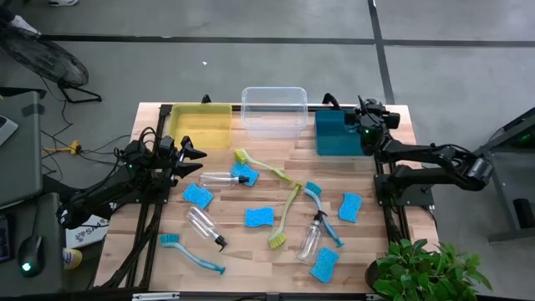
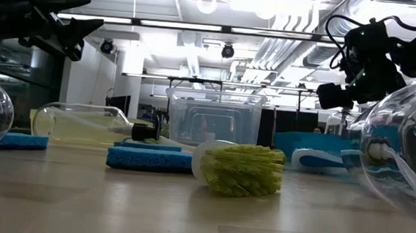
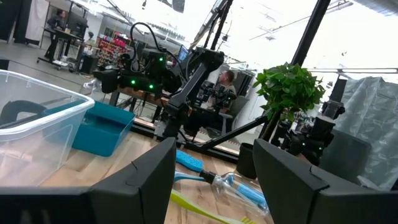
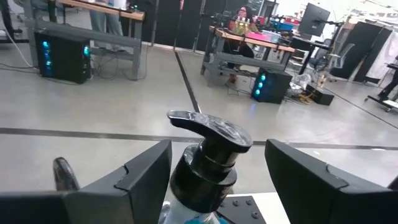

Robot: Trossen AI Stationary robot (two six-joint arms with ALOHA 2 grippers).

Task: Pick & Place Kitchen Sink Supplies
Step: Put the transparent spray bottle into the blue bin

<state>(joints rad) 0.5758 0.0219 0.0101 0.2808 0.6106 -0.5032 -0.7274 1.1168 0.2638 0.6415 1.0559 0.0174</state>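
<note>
Overhead, the wooden table (image 1: 251, 251) stands on grey concrete floor (image 1: 251, 58); left gripper (image 1: 194, 155) fingers apart, right gripper (image 4: 211, 180) part open around a spray bottle (image 4: 208, 155).

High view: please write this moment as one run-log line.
left gripper: open, empty, near yellow bin | right gripper: above teal bin, spray bottle upright at it, grip unclear

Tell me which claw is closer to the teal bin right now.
Right. The right claw hangs at the teal bin's far right corner, part open around a spray bottle. The left claw sits across the table, just near of the yellow bin.
</note>
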